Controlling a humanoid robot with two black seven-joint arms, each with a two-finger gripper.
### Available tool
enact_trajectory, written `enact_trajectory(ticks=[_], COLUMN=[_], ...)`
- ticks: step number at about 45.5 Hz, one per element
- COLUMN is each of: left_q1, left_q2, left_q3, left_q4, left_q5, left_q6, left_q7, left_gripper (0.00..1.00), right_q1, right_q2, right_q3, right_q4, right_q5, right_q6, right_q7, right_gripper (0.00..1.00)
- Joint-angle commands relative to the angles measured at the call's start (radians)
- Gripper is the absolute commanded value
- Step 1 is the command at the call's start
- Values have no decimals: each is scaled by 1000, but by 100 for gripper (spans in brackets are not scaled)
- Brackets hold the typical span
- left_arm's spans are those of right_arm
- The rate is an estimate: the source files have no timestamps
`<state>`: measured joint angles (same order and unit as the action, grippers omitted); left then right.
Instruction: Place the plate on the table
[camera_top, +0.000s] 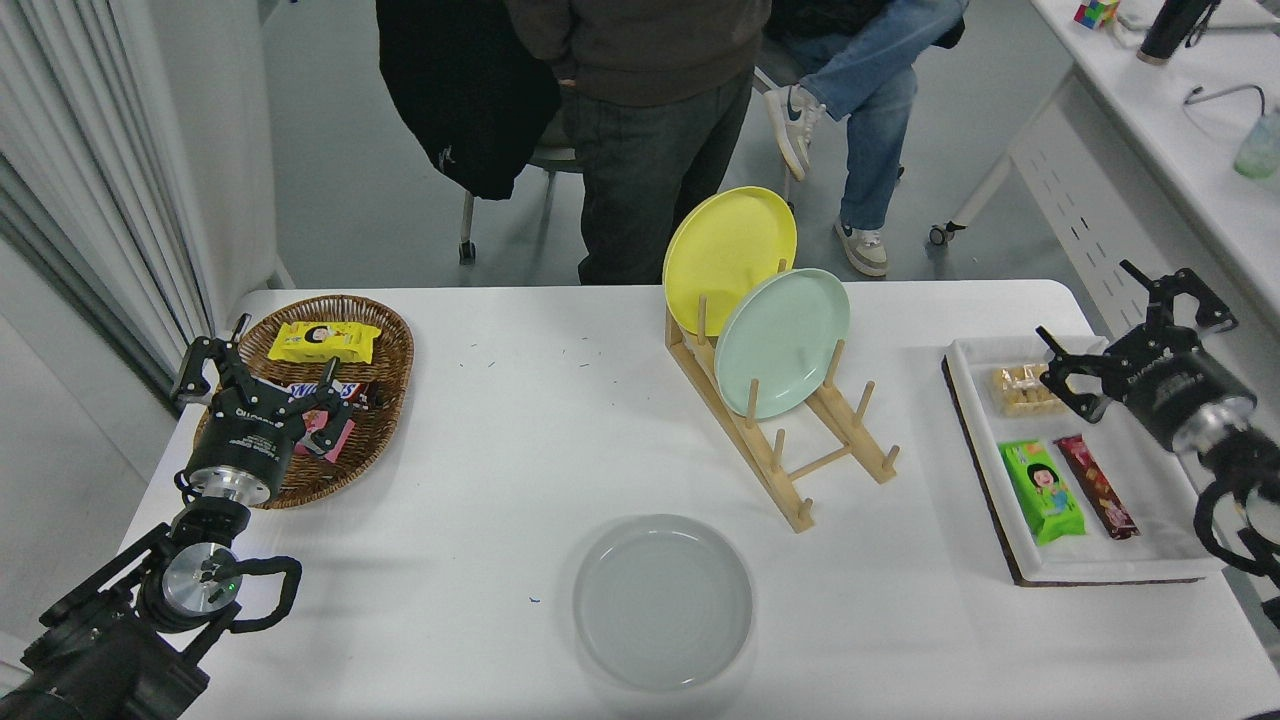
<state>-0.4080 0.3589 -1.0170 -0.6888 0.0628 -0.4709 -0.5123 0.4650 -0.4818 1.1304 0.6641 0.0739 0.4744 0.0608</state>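
Nearest to us, the round pale grey plate with its raised rim (662, 601) lies flat on the large white tabletop (500, 480) close to the near edge, nothing touching it — and nothing placed on it yet, with our right arm still on its way down towards the tray. At the lower left our left black gripper (262, 382) is parked over the near edge of the oval wicker basket of snack packets (385, 345), its fingers spread and holding nothing. Further back and to the right, our right black gripper (1135, 330) hovers above the far end of the white tray with a dark base (1100, 570), near a pack of pale biscuits (1018, 390); its jaws stand wide apart and empty, well away from the grey plate, which sits down and to the left of them with the rack between. How high it hangs over the tray we cannot quite tell from this angle. The tray also carries a green snack packet (1042, 490) and a dark red bar (1095, 485). Mid-table, the slatted wooden plate rack (790, 455) holds a mint green plate (782, 342) and, behind it, a yellow plate (729, 260), both leaning upright. Beyond the far edge people stand and sit.
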Motion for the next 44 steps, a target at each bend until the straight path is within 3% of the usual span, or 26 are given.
enact_trajectory(ticks=[1, 15, 44], left_q1=[0, 0, 0], left_q2=[0, 0, 0], left_q3=[0, 0, 0], left_q4=[0, 0, 0], left_q5=[0, 0, 0], left_q6=[0, 0, 0], left_q7=[0, 0, 0], left_gripper=[98, 98, 98], right_q1=[-39, 27, 24], right_q2=[31, 107, 123], right_q3=[55, 48, 14], right_q4=[-21, -86, -84], right_q5=[3, 4, -2], right_q6=[4, -69, -51], right_q7=[42, 43, 63], right_gripper=[99, 99, 99])
